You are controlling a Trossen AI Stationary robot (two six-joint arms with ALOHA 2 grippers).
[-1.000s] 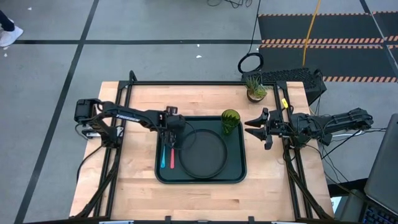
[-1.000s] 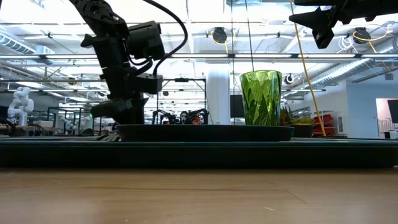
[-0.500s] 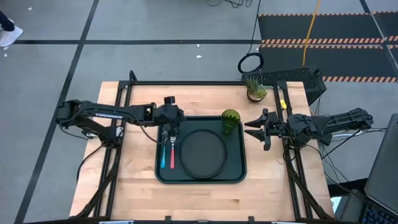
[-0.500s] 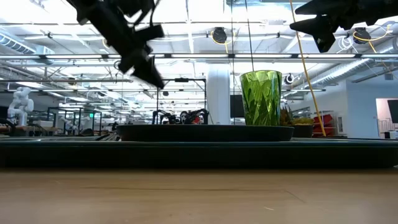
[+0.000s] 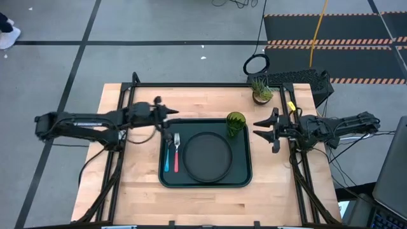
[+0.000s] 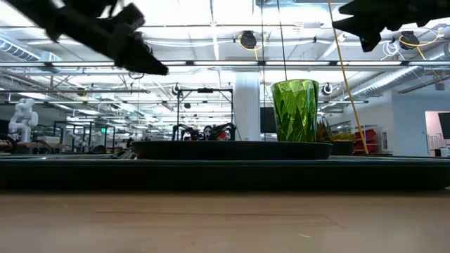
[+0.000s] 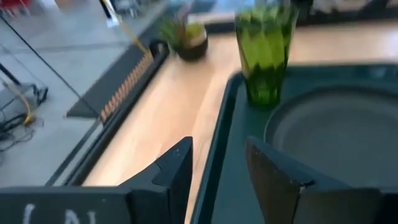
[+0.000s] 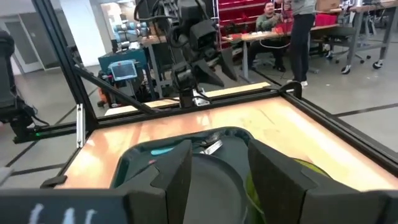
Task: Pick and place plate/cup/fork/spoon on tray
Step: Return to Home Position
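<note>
The dark green tray (image 5: pixel 241 173) lies at the table's middle. On it rest the dark plate (image 5: pixel 206 156), the green cup (image 5: pixel 235 124) upright at its far right corner, and the red-handled fork (image 5: pixel 176 156) beside the blue-handled spoon (image 5: pixel 167 159) along its left side. My left gripper (image 5: pixel 166 116) hovers open above the tray's far left corner, pointing almost level toward the cup (image 7: pixel 264 50). My right gripper (image 5: pixel 257 130) hangs open and empty in the air just right of the tray, facing the table's left edge.
A small potted plant (image 5: pixel 261 89) stands at the table's far right corner. Black frame rails (image 5: pixel 127 95) run along the left, far and right edges. Bare wood lies in front of the tray. People (image 8: pixel 292 25) are in the room beyond the table.
My left gripper has risen from low over the fork and spoon, tipping from pointing down to nearly level. The fork and spoon stay lying on the tray.
</note>
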